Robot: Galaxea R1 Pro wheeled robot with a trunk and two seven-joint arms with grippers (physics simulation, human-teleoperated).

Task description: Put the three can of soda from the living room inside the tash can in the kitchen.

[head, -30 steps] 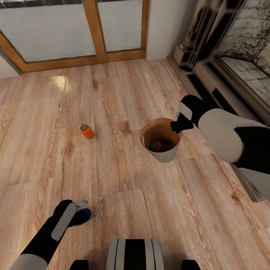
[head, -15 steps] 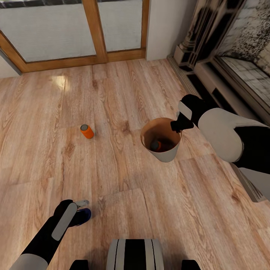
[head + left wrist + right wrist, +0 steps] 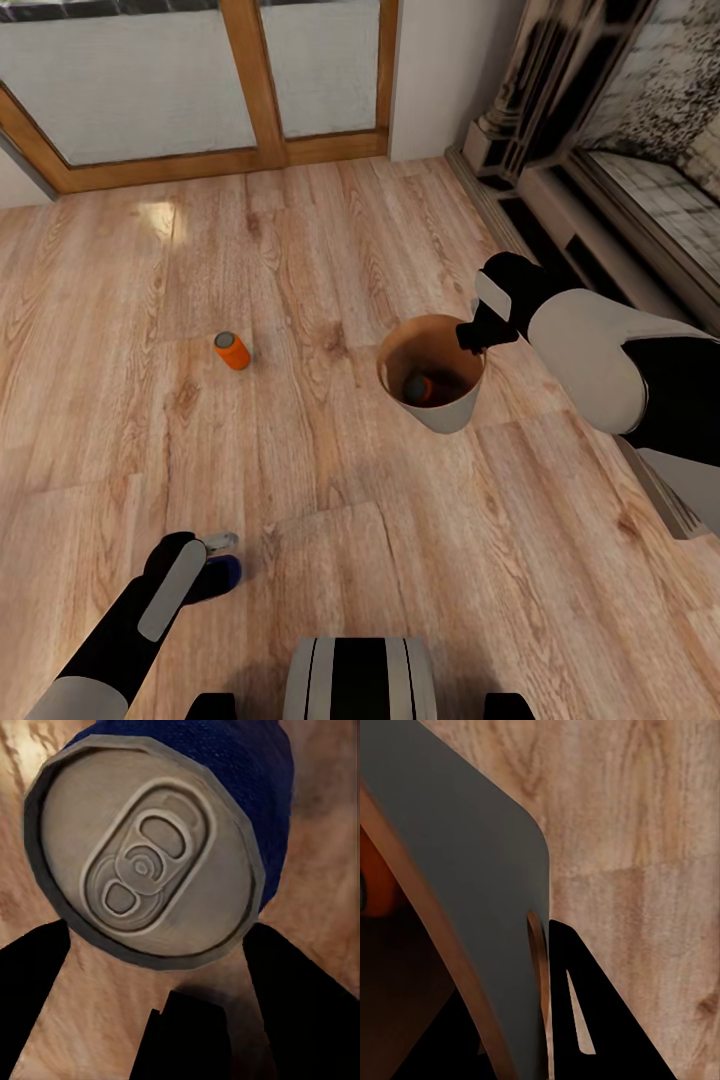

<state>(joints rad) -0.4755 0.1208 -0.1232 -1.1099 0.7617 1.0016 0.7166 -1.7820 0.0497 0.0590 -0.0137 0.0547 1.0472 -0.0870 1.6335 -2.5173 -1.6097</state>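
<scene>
One orange can of soda (image 3: 232, 351) stands on the wood floor of the living room. A second orange can (image 3: 418, 389) lies inside the tash can (image 3: 445, 412), a pale grey bin with a copper-brown inside. My right gripper (image 3: 473, 336) is shut on the bin's rim; the right wrist view shows the bin wall (image 3: 472, 870) pinched between the fingers (image 3: 585, 1020), and the orange can (image 3: 371, 885) inside. The dark blue can (image 3: 226, 568) lies on the floor at my left gripper (image 3: 208, 556). In the left wrist view its grey top (image 3: 142, 870) sits between the open fingers (image 3: 300, 1005).
Wood-framed glass doors (image 3: 200, 80) line the far wall. An ornate stone fireplace (image 3: 620, 130) with a raised hearth edge (image 3: 560, 230) runs along the right, close behind the bin. My base (image 3: 360, 680) is at the bottom edge.
The bin and my right gripper have shifted very slightly to the right, and the orange can inside moved with it. The left arm and blue can have hardly moved.
</scene>
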